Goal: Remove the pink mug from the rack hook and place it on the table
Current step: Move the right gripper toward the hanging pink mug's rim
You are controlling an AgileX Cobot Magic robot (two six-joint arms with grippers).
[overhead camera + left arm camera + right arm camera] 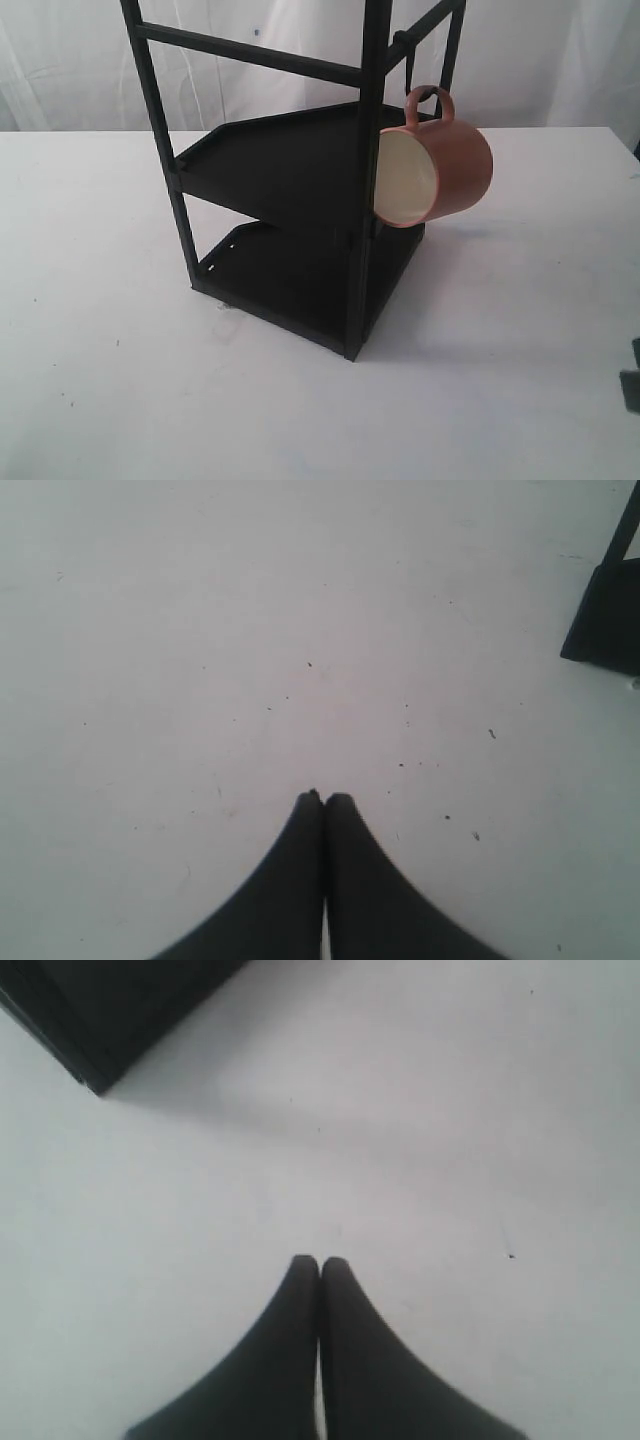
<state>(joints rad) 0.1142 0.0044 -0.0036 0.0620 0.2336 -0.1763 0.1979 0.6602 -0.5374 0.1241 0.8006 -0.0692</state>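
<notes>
The pink mug [440, 165] hangs by its loop handle from the rack hook [412, 75], a thin black hook on the upper bar of the tall black rack [300, 190]. Its cream inside faces left, against the rack's front post. Under it lies the white table [120, 300]. In the left wrist view my left gripper [324, 798] is shut and empty above bare tabletop, far from the mug. My right gripper [319, 1262] is likewise shut and empty over the table, near a corner of the rack's base [90, 1020]. Only a dark bit of the right arm [631, 385] shows in the exterior view.
The rack has two black shelves and stands in the middle of the table. A white curtain hangs behind. A corner of the rack base [610, 620] shows at the edge of the left wrist view.
</notes>
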